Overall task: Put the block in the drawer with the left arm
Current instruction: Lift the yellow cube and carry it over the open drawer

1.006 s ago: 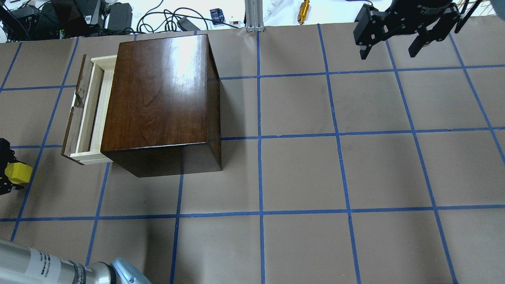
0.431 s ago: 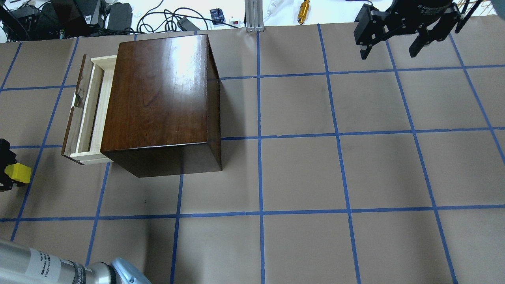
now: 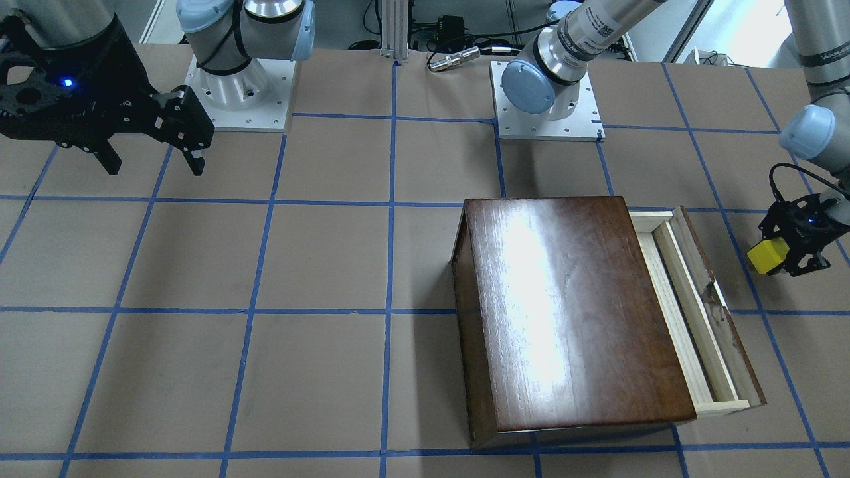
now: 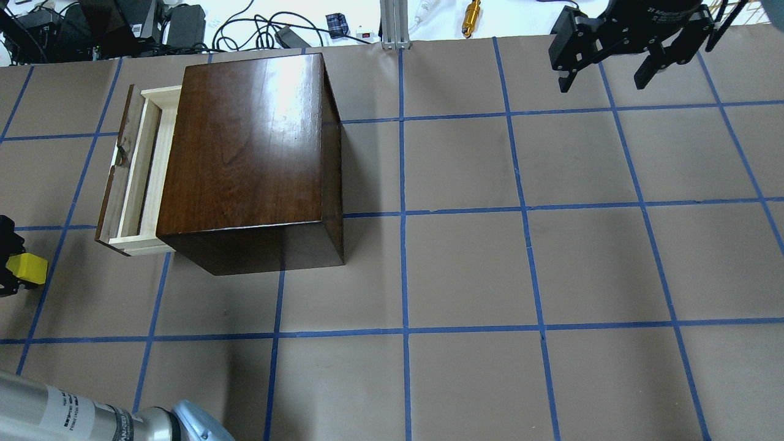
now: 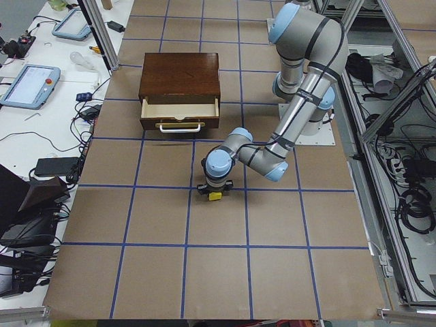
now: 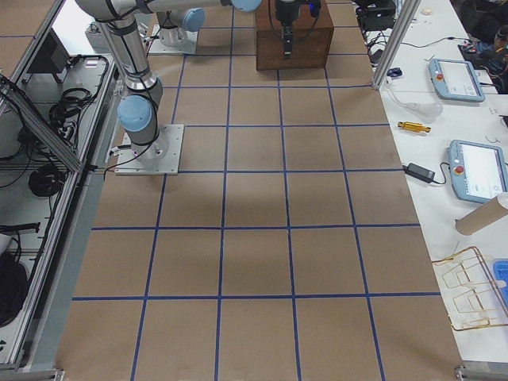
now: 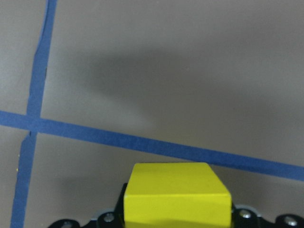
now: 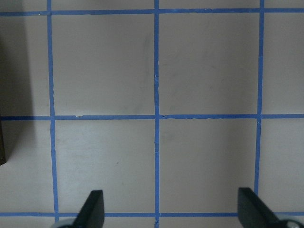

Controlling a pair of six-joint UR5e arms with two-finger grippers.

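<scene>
My left gripper (image 4: pixel 15 270) is shut on the small yellow block (image 4: pixel 28 269) at the far left edge of the table, left of and nearer than the cabinet. The front-facing view shows the block (image 3: pixel 768 255) in the left gripper (image 3: pixel 783 257), still resting on the table. The block fills the bottom of the left wrist view (image 7: pixel 175 194). The drawer (image 4: pixel 136 174) is pulled out from the cabinet's left side, and its pale wood tray (image 3: pixel 687 312) is empty. My right gripper (image 4: pixel 603 84) is open and empty at the far right, seen also in the front-facing view (image 3: pixel 154 167).
The dark-brown cabinet (image 4: pixel 245 147) stands between the drawer and the table's middle. Cables, a power brick (image 4: pixel 184 27) and a brass part (image 4: pixel 471 17) lie beyond the far edge. An aluminium post (image 4: pixel 392 24) stands there. The arm bases (image 3: pixel 239 86) sit on the robot's side.
My left gripper has closed on the yellow block. The right gripper and the drawer have not moved.
</scene>
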